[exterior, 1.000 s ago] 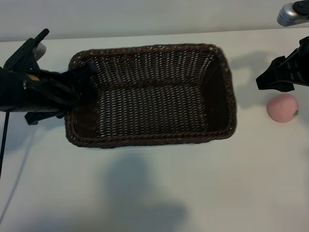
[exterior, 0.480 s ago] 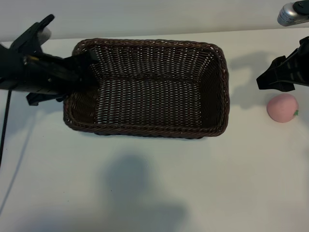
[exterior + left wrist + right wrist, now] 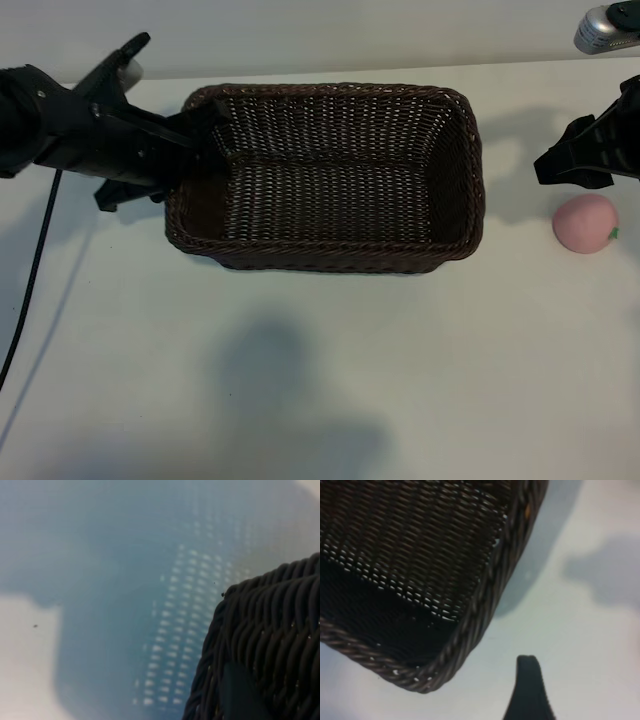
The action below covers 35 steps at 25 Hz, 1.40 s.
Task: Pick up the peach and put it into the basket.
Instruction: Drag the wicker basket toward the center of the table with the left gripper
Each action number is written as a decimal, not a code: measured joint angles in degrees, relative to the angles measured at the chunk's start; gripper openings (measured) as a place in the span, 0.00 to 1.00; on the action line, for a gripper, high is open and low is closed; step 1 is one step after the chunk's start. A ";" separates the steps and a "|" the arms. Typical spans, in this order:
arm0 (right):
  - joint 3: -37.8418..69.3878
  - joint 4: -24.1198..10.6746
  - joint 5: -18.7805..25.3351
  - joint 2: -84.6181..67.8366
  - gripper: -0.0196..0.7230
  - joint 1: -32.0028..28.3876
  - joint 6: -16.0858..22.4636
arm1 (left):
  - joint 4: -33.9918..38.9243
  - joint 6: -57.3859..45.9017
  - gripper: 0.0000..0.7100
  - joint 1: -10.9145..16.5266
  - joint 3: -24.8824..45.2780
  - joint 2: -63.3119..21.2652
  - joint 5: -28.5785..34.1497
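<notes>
The peach (image 3: pixel 586 223) lies on the table (image 3: pixel 400 380) at the right side, well apart from the basket (image 3: pixel 470 200), with its green leaf mark turned toward the outer edge. Your right claw (image 3: pixel 548 166) hangs just beside and behind it, not touching; whether its fingers are open I cannot tell. Your left claw (image 3: pixel 205 135) is clamped on the basket's left rim, and the basket looks tilted and partly lifted there. Before you reach, I would steady the basket and hold it level so the opening faces up. Then bring the right claw directly over the peach, spread wide enough to straddle it, and come down centred: a round, probably soft fruit will likely roll away if one finger arrives first.
</notes>
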 joint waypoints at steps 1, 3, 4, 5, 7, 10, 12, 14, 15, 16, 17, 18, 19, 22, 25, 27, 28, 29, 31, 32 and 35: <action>0.00 0.00 0.00 0.00 0.72 0.00 0.00 | -1.68 1.59 0.47 0.00 0.00 0.72 -0.16; 0.00 0.00 0.00 0.00 0.72 0.00 0.00 | -4.93 4.78 0.47 0.00 0.00 1.76 -0.32; 0.00 0.00 0.00 0.00 0.72 0.00 0.00 | -6.73 6.48 0.47 0.00 0.00 2.37 -0.39; 0.00 0.00 0.00 0.00 0.72 0.00 0.00 | -8.26 7.85 0.47 0.00 -0.04 2.99 -0.39; 0.00 0.00 0.00 0.00 0.72 0.00 0.00 | -11.51 10.74 0.47 0.00 -0.04 4.09 -0.39; 0.00 0.00 0.00 0.00 0.72 0.00 0.00 | -14.14 13.78 0.47 0.00 -0.04 5.36 -0.46; 0.00 0.00 0.00 0.00 0.72 0.00 0.00 | -14.77 14.87 0.47 0.00 -0.04 5.49 -0.61; 0.00 0.00 0.00 0.00 0.72 0.00 0.00 | -15.02 15.67 0.47 0.00 -0.04 5.54 -0.64; 0.00 0.00 0.00 0.00 0.72 0.00 0.00 | -15.06 15.72 0.47 0.00 -0.04 5.54 -0.64; 0.00 0.00 0.00 0.00 0.72 0.00 0.00 | -15.06 15.72 0.47 0.00 -0.04 5.54 -0.64; 0.00 0.00 0.00 0.00 0.72 0.00 0.00 | -15.06 15.72 0.47 0.00 -0.04 5.54 -0.64; 0.00 0.00 0.00 0.00 0.72 0.00 0.00 | -15.06 15.74 0.47 0.00 -0.04 5.54 -0.75; 0.00 0.00 0.00 0.00 0.72 0.00 0.00 | -15.06 15.74 0.47 0.00 -0.04 5.55 -0.86; 0.00 0.00 0.15 0.00 0.72 0.00 0.00 | -15.10 15.74 0.47 0.00 -0.04 5.66 -0.89; 0.00 0.00 0.25 0.00 0.72 0.00 0.00 | -15.10 15.69 0.47 0.00 -0.04 5.66 -0.89; 0.00 0.00 0.36 0.00 0.72 0.00 0.00 | -15.13 15.63 0.47 0.00 -0.04 5.66 -0.89; 0.00 0.00 0.36 0.00 0.72 0.00 0.00 | -15.28 15.57 0.48 0.00 -0.04 5.66 -0.89; 0.00 0.00 0.36 0.00 0.72 0.00 0.00 | -15.35 15.57 0.51 0.00 -0.04 5.66 -0.83; 0.00 0.00 0.41 0.00 0.72 0.00 0.00 | -15.37 15.51 0.58 0.00 -0.04 5.66 -0.63; 0.00 0.00 0.41 0.00 0.72 0.00 0.00 | -15.60 15.32 0.62 0.00 -0.04 5.66 -0.55; 0.00 0.00 0.41 0.00 0.72 0.00 0.00 | -16.48 15.05 0.72 0.00 -0.12 5.66 -0.40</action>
